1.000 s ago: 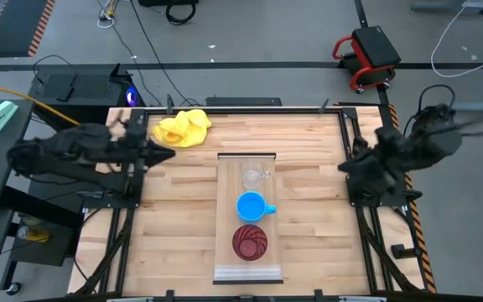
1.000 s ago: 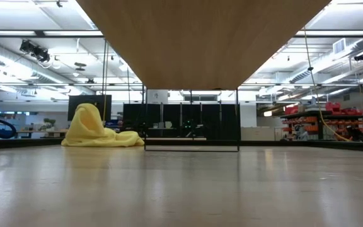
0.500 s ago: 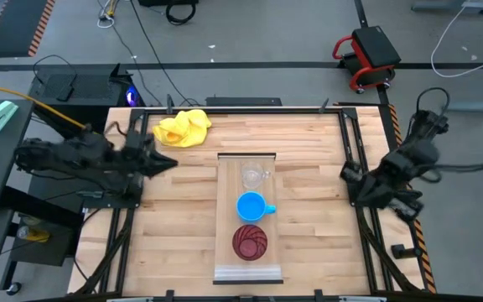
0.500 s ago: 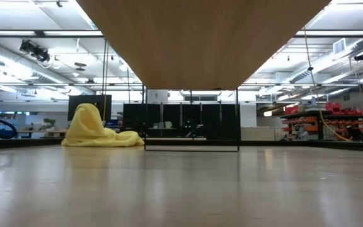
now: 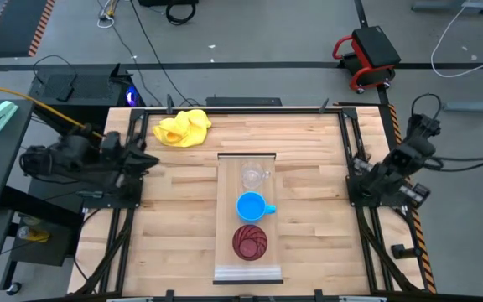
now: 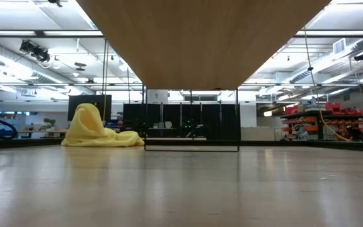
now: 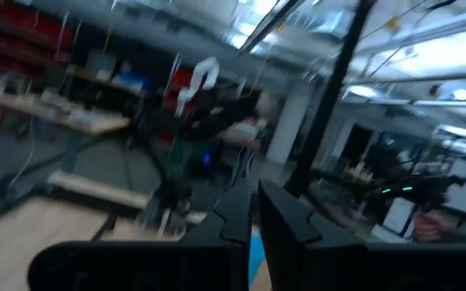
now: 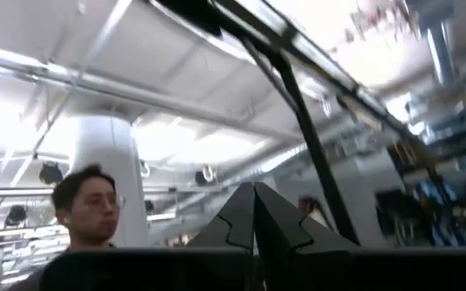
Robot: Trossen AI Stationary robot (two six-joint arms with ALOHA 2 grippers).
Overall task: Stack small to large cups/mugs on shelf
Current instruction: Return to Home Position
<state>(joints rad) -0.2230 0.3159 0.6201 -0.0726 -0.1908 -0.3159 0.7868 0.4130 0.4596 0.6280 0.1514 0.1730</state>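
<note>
The pale wooden shelf (image 5: pixel 225 252) lies lengthwise in the middle of the table; its underside (image 6: pixel 200 44) fills the top of the low view. Three vessels stand on it in a row, each on its base. The clear glass cup (image 5: pixel 253 176) is farthest, the blue mug (image 5: pixel 252 206) is in the middle, and the dark red tumbler (image 5: pixel 249 242) is nearest. My left gripper (image 5: pixel 147 159) is shut and empty at the table's left edge. My right gripper (image 5: pixel 355 173) is shut and empty at the right edge. Both are far from the shelf.
A crumpled yellow cloth (image 5: pixel 183 127) lies at the far left of the table and also shows in the low view (image 6: pixel 96 129). Bare slatted tabletop (image 5: pixel 179 226) lies on both sides of the shelf. A person (image 8: pixel 87 214) shows in the room beyond, in the right wrist view.
My left gripper has drawn back toward the table's left edge. My right arm has folded back toward the right edge and is still moving there. The cups and the shelf have not moved.
</note>
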